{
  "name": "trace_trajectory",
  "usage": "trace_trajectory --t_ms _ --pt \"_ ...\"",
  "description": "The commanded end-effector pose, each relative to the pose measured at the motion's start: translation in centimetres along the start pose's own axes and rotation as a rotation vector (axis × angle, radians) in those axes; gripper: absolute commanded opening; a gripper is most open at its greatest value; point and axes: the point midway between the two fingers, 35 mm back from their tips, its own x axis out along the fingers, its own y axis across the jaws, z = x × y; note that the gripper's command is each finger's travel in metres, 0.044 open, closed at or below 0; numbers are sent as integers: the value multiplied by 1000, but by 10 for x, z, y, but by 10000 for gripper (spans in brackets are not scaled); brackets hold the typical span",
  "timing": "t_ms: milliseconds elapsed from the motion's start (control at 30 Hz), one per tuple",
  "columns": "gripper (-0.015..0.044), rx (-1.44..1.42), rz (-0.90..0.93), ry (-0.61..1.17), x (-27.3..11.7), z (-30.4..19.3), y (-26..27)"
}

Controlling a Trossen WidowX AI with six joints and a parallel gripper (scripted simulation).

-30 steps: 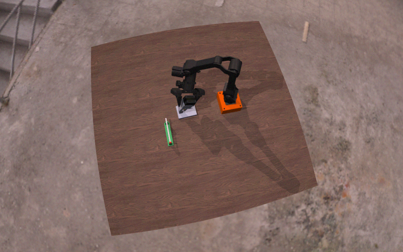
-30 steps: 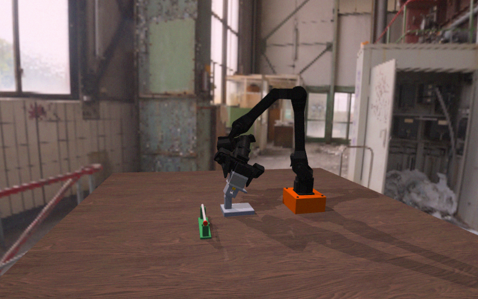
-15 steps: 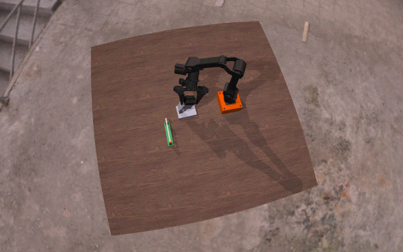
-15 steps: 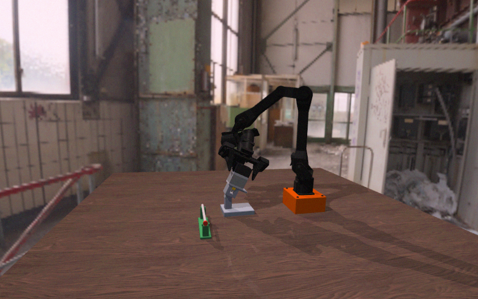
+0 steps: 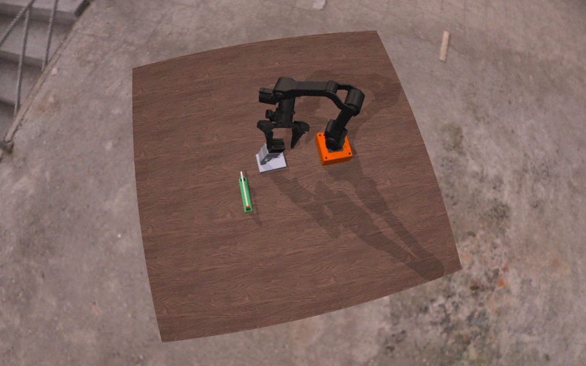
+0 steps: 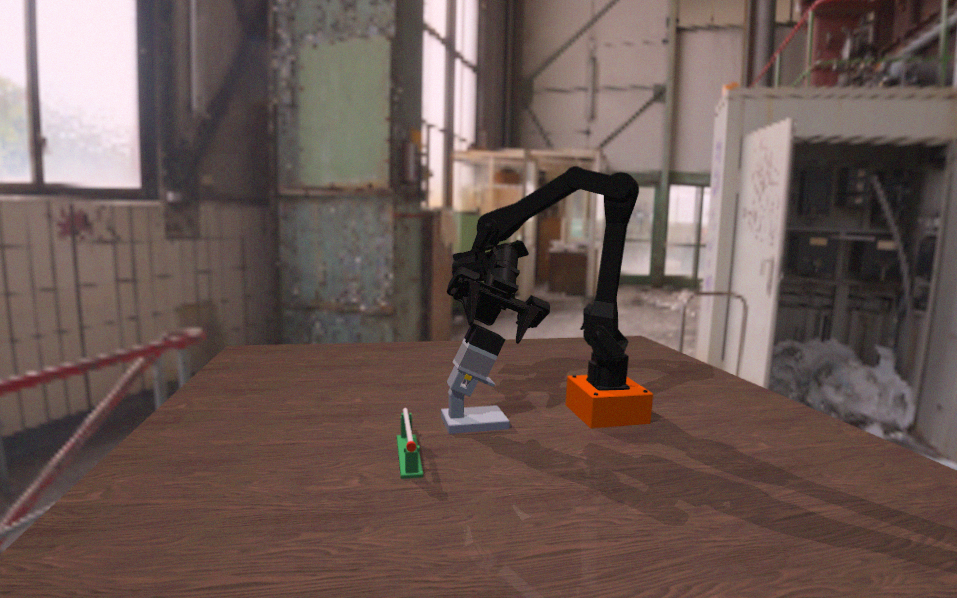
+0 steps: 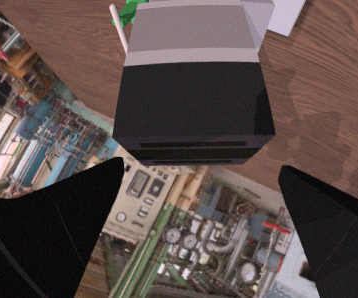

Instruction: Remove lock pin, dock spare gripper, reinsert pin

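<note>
The spare gripper (image 5: 276,145) (image 6: 476,358) (image 7: 193,100), a grey block with a black outer end, sits tilted in the mount's socket (image 6: 459,381). A small yellow patch shows at the socket's side. The mount's pale base (image 5: 273,166) (image 6: 478,421) (image 7: 287,17) is flat on the table. The white lock pin (image 5: 244,191) (image 6: 407,426) (image 7: 119,27) with a red head lies along the green rack (image 5: 242,196) (image 6: 411,463) (image 7: 131,11), outside the socket. My gripper (image 5: 280,144) (image 6: 493,336) (image 7: 203,169) is open and empty, its fingertips just beyond the spare gripper's black end. Contact cannot be told.
The arm's orange base block (image 5: 335,157) (image 6: 619,409) stands right of the mount in the top and exterior views. The green rack is on the mount's other side, nearer the camera in the exterior view. All stand on the brown wooden table (image 5: 308,281) (image 6: 281,534).
</note>
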Motion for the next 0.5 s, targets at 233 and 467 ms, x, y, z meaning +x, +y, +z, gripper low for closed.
trace_trajectory --t_ms 233,467 --pt "440 11 0 6 -15 -17 -1" --pt "440 24 -2 14 -25 -29 5"
